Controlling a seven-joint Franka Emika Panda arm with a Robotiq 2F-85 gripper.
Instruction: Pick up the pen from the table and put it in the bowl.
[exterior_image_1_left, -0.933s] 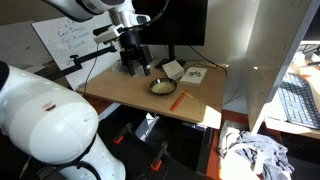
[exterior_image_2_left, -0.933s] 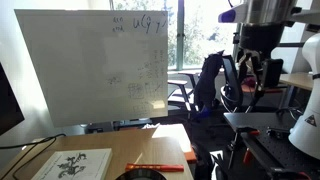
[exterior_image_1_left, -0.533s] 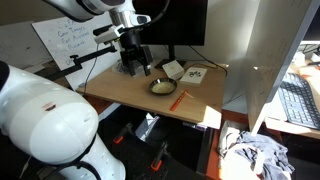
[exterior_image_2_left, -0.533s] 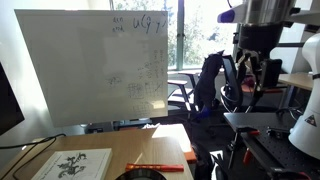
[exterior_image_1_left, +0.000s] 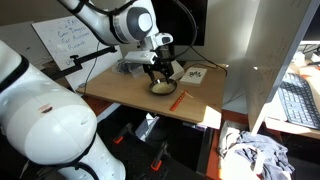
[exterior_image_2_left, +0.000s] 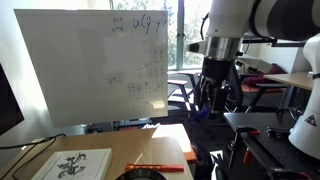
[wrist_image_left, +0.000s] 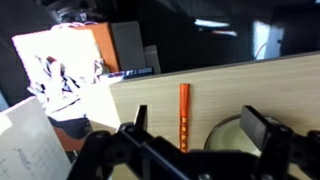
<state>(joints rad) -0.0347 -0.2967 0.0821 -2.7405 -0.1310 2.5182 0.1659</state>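
I had the end effector (exterior_image_1_left: 160, 72) hanging high up, off to the side of the bowl (exterior_image_1_left: 163, 87). In the wrist view its fingers (wrist_image_left: 262, 126) were spread wide with nothing between them. The pen (wrist_image_left: 184, 117) lay flat on the worktop (exterior_image_1_left: 120, 92), just beside the bowl's rim but apart from it, and near the worktop's edge.

I judged the pen to be light and stiff. Its slim, smooth barrel would probably roll or skid if one finger nudged it first. I meant to take it at mid-length, with the fingers straddling the barrel crosswise and coming down almost to the wood. The narrow gap on the bowl side was my worry, since a finger could catch the rim there.
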